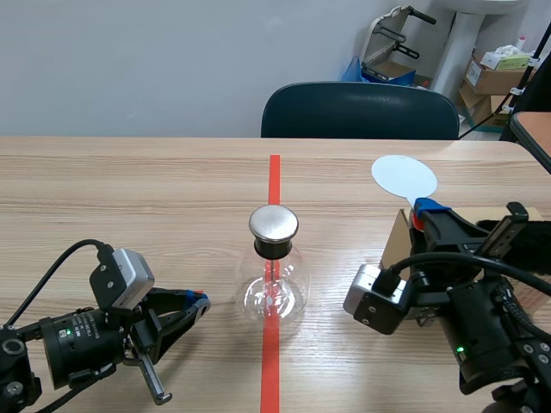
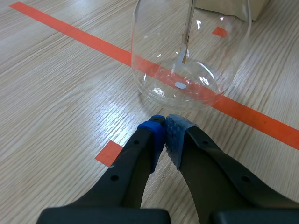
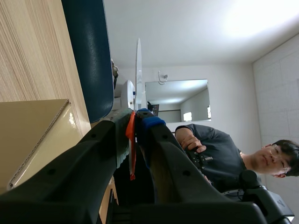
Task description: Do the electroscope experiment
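Note:
The electroscope, a clear glass flask (image 1: 274,288) with a round metal cap (image 1: 274,224), stands on the red tape line at the table's middle. In the left wrist view the flask (image 2: 191,60) is just ahead of my left gripper (image 2: 164,128), and a thin rod with a leaf (image 2: 185,46) hangs inside it. My left gripper (image 1: 200,301) rests low on the table left of the flask, shut on nothing. My right gripper (image 1: 424,211) is shut on the orange handle (image 3: 131,140) of a white disc paddle (image 1: 404,177), held flat above a cardboard box. In the right wrist view the disc (image 3: 138,70) shows edge-on.
A cardboard box (image 1: 398,241) lies on the table under the right arm, right of the flask. A dark blue chair (image 1: 360,110) stands behind the far table edge. A person (image 3: 219,149) appears in the right wrist view, beyond the gripper.

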